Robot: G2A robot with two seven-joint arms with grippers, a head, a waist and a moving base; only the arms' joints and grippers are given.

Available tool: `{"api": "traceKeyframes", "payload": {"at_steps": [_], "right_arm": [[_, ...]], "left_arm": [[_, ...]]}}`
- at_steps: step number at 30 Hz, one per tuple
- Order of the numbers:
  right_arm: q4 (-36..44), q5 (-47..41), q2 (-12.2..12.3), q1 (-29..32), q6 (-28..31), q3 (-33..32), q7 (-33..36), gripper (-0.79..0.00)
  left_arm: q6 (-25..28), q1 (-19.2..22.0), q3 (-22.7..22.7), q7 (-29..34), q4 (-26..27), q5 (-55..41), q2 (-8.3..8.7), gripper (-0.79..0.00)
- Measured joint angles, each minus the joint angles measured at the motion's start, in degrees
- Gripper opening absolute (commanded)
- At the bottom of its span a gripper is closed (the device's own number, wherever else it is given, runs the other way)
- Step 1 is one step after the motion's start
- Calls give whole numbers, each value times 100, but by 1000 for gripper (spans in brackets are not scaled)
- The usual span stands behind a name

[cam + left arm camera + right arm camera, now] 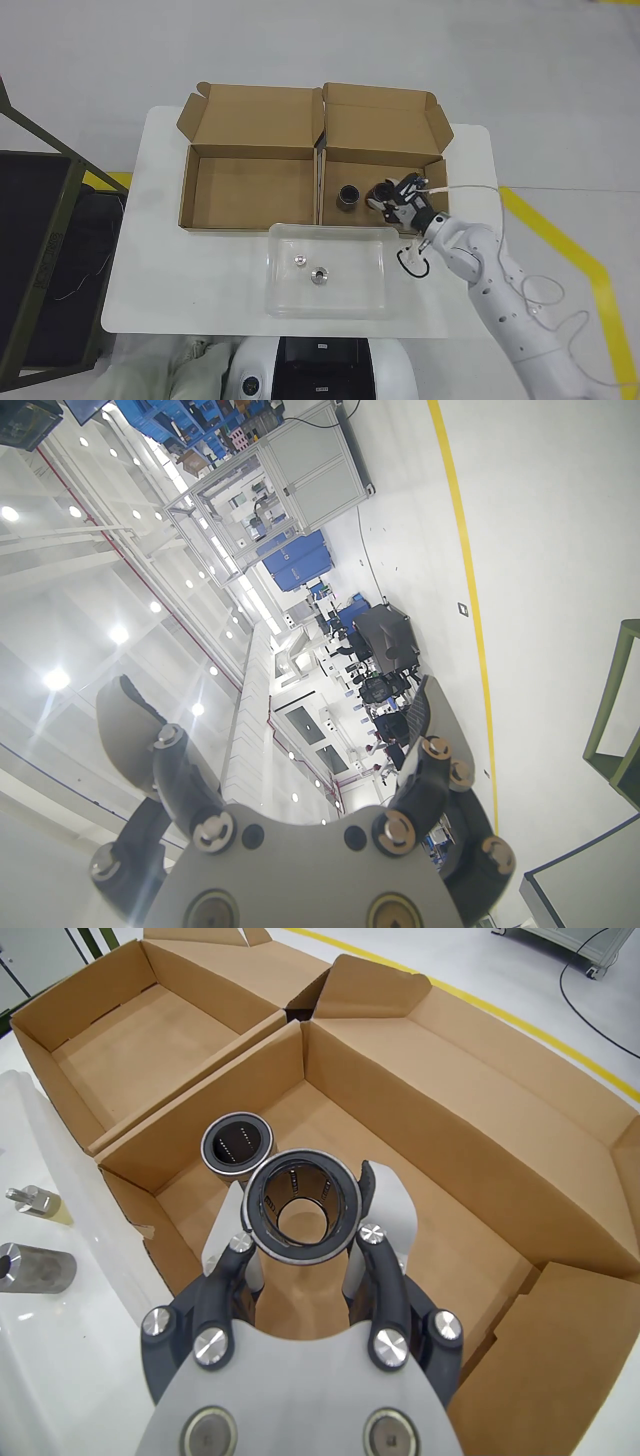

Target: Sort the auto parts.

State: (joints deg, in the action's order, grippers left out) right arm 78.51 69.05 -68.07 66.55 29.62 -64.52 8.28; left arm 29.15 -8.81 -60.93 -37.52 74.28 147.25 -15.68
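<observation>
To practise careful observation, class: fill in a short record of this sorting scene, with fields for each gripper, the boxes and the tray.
Right gripper: shut on a bearing, over the right box
Right box: open, a second bearing upright on its floor
Left box: open, side by side with the right box
Tray: clear plastic, holding a small metal pin and a metal cylinder, apart
Left gripper: open, holding nothing

Brightly, evenly lit from overhead; flaring around ceiling lamps [56, 678]; softly shadowed inside cardboard boxes [440, 1093]; bowed at edges
</observation>
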Motion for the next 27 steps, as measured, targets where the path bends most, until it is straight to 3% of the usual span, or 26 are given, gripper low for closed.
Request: {"api": "traceKeyframes", "payload": {"at_steps": [9, 11, 15, 17, 21, 27], "right_arm": [[-300, 13, -41, -230, 46, 164, 290, -773], [-346, 20, -47, -256, 51, 190, 314, -739], [-416, 32, -61, -302, 69, 245, 344, -591], [-433, 36, -64, -318, 78, 258, 351, -474], [-435, 33, -66, -331, 96, 263, 362, -342], [-273, 6, -45, -285, 126, 195, 413, -345]], "left_arm": [[0, 0, 0, 0, 0, 0, 0, 0], [0, 0, 0, 0, 0, 0, 0, 0], [0, 0, 0, 0, 0, 0, 0, 0], [0, 0, 0, 0, 0, 0, 0, 0], [0, 0, 0, 0, 0, 0, 0, 0], [0, 0, 0, 0, 0, 0, 0, 0]]}}
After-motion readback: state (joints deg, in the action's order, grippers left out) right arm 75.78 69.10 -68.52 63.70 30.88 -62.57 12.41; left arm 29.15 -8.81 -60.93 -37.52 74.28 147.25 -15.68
